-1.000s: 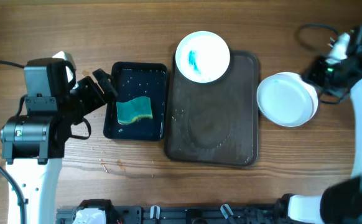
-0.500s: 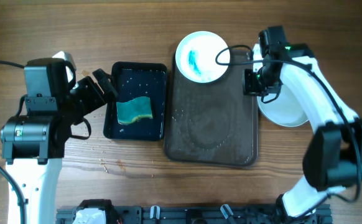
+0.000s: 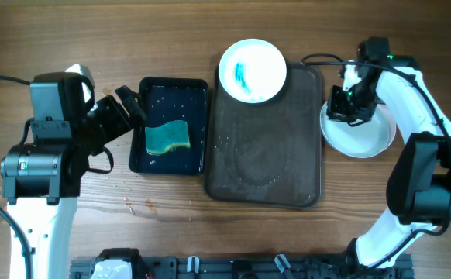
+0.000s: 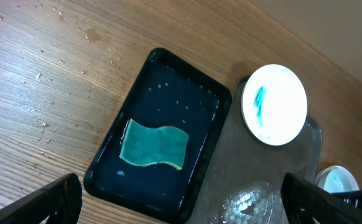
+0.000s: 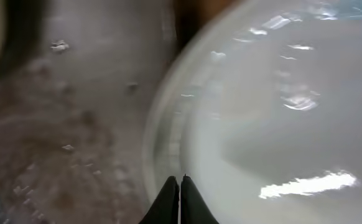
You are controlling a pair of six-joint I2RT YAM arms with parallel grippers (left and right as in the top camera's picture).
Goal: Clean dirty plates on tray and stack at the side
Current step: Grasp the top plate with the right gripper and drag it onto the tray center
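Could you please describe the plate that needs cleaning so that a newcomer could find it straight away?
Start at the large brown tray in the middle of the table. The dirty plate sits at the tray's far left corner. Unlike the plain white plates beside the tray's right edge, it bears a blue smear.

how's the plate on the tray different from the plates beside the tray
The plate on the tray carries a blue smear; the plates beside the tray look clean white. The plate on the tray lies at the brown tray's upper edge in the overhead view, partly overhanging it; the plates beside the tray rest on the wooden table. The right claw is over the plates beside the tray; nothing is near the plate on the tray. Both are round and white.
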